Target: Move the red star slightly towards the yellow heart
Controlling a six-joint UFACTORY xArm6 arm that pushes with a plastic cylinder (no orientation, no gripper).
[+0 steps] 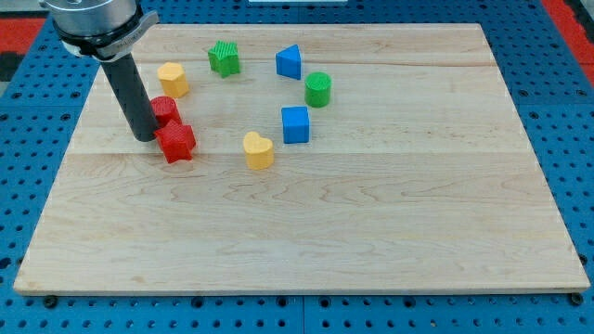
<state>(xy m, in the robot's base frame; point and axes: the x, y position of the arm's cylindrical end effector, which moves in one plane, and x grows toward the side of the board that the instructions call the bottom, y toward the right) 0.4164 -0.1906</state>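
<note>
Eight blocks sit on the wooden board (371, 241): red star (175, 143), red cylinder (166, 110), yellow heart (258, 150), yellow cylinder (173, 80), green star (224, 57), green cylinder (318, 89), blue triangle (290, 62), blue cube (295, 124)—eight, counted again. No jaws here: my tip (146, 137) touches the red star at its 9 o'clock. The yellow heart lies at the star's 3 o'clock, bare wood between them.

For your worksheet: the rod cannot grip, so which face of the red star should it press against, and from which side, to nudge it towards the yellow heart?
Press the red star on its left face, coming from the view's left, since the yellow heart lies to its right. My tip already sits at that left edge, beside the other red block.
</note>
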